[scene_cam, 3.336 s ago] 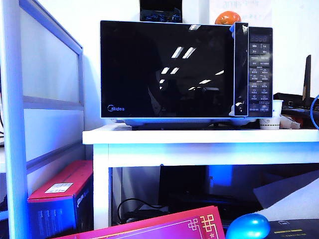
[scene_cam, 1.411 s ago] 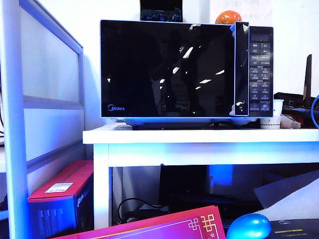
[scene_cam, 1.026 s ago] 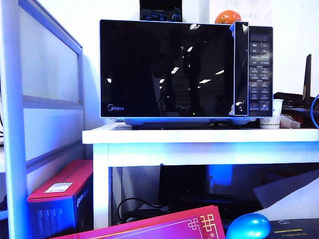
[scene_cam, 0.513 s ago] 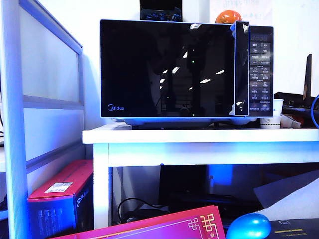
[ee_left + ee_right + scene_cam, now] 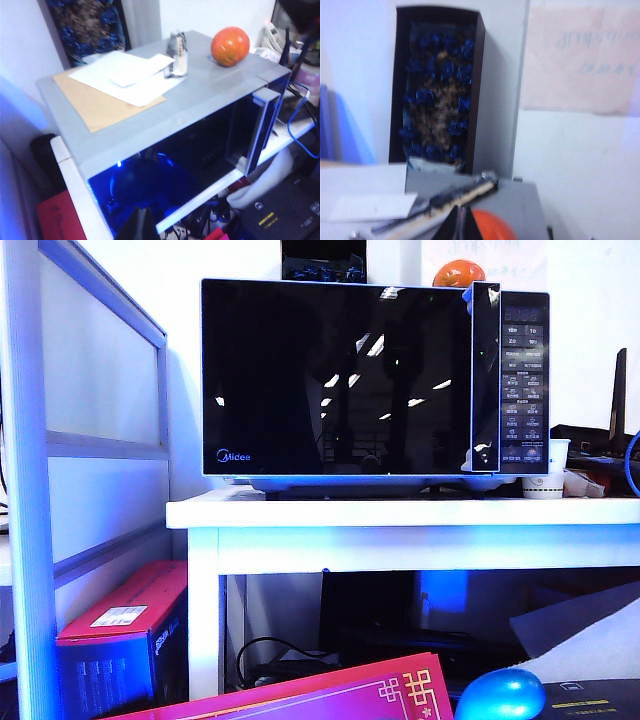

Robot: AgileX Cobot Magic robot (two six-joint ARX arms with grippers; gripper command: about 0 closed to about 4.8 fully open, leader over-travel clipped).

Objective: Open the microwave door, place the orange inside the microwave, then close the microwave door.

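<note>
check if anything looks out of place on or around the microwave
The orange sits on top of the microwave, near a small bottle and loose papers. The microwave door is closed. Both pincers, left and right, are shut, holding nothing.

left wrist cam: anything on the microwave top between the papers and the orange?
Yes. In the left wrist view a small upright silvery object stands at the papers' edge; from it to the orange the microwave top is bare.

The left arm's dark two-finger tool [image 5: 138, 223] is closed, tips pressed together. The right arm's dark two-finger tool [image 5: 462, 222] is likewise closed, tips meeting.
</note>
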